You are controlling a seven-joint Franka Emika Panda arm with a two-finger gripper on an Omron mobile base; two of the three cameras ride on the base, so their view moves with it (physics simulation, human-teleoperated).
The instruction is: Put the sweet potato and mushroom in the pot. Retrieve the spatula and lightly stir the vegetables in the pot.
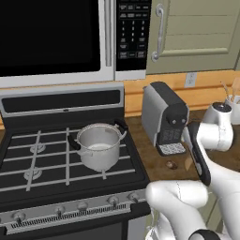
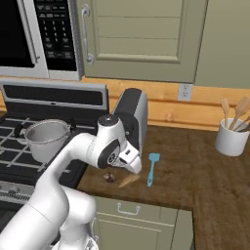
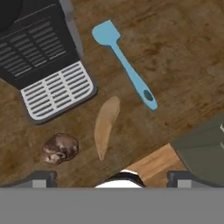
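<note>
Step one is where we're at, nothing in the pot [image 1: 99, 146] yet as far as we can tell; it sits on the stove [image 1: 47, 164] at its right-hand burner, looking empty. Our gripper [image 3: 111, 177] hangs over the counter [image 3: 183, 52] near its front edge with the pincer spread wide and holding nothing. The sweet potato [image 3: 106, 124] lies right below it, just in front of the coffee machine [image 3: 39, 57], with the mushroom [image 3: 61, 148] close beside it and the blue spatula [image 3: 124, 63] a bit further along the counter, all apart from each other. We'd guess the next move is dropping straight down and lining the tips across the narrow width of the sweet potato before closing.
</note>
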